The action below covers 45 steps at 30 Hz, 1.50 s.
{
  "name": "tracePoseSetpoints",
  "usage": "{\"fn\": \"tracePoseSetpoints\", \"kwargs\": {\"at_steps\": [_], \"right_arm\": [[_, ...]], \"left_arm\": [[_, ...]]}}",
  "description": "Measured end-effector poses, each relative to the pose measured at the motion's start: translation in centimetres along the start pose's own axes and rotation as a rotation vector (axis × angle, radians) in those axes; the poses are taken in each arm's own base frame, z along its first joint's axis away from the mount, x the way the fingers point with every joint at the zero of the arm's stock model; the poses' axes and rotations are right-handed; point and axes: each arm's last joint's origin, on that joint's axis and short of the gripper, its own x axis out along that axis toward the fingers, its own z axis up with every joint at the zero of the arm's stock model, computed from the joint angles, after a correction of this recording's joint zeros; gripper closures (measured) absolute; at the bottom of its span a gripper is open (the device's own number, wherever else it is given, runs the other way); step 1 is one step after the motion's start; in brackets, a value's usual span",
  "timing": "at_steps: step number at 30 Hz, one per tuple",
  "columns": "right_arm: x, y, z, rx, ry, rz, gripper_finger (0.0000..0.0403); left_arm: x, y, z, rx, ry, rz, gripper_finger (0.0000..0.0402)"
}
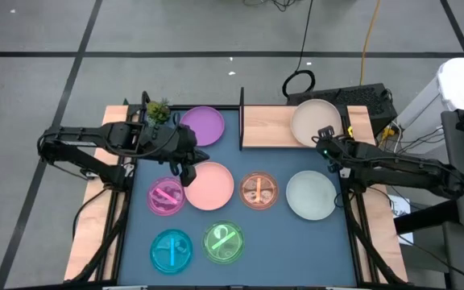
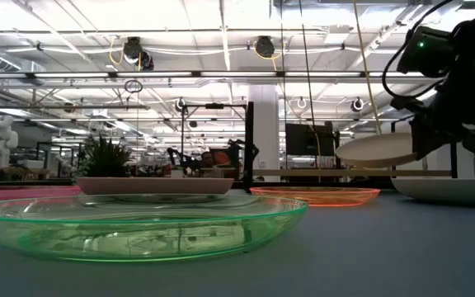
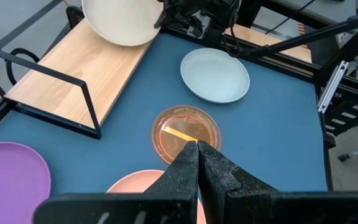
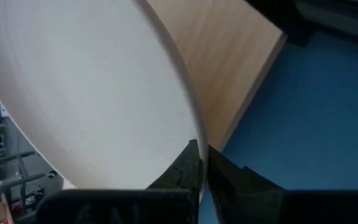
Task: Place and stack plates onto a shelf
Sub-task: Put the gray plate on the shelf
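Cream plastic is what the right gripper (image 1: 325, 138) is pinching: the cream plate (image 1: 316, 122), caught by its thin rim between closed fingers, is hanging over the right end of the shelf (image 1: 268, 127) in the upper middle of the high view. Seen from the low view, the plate is riding just above the board, slightly tilted, not yet resting. It is looking light and stiff, though the smooth rim is likely slippery, so an edge grip seems the only workable hold, and a slow release should be keeping it from skating. Left of centre, the left gripper (image 1: 185, 171) is hovering with fingers pressed together on nothing, at the upper left edge of the pink plate (image 1: 209, 184). Around the blue table (image 1: 284, 250) are sitting the purple plate (image 1: 203, 126), mint-white plate (image 1: 311, 195), and four translucent small plates.
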Motion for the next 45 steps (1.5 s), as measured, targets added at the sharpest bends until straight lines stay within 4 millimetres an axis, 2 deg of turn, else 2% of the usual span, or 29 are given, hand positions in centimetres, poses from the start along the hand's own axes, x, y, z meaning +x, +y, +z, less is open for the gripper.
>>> {"fn": "tracePoseSetpoints", "kwargs": {"at_steps": [25, 37, 45], "right_arm": [[0.7, -0.7, 0.1, 0.008, -0.012, -0.04, 0.039], [1.6, -0.9, -0.4, 0.045, 0.038, 0.04, 0.0294], [1.6, -0.3, -0.8, 0.023, 0.074, 0.092, 0.0262]], "left_arm": [[0.0, 0.0, 0.0, 0.0, 0.0, -0.001, 0.0398], [0.0, -0.1, 0.0, -0.024, 0.001, -0.004, 0.0398], [0.0, -0.1, 0.0, -0.028, 0.001, -0.004, 0.0398]]}}
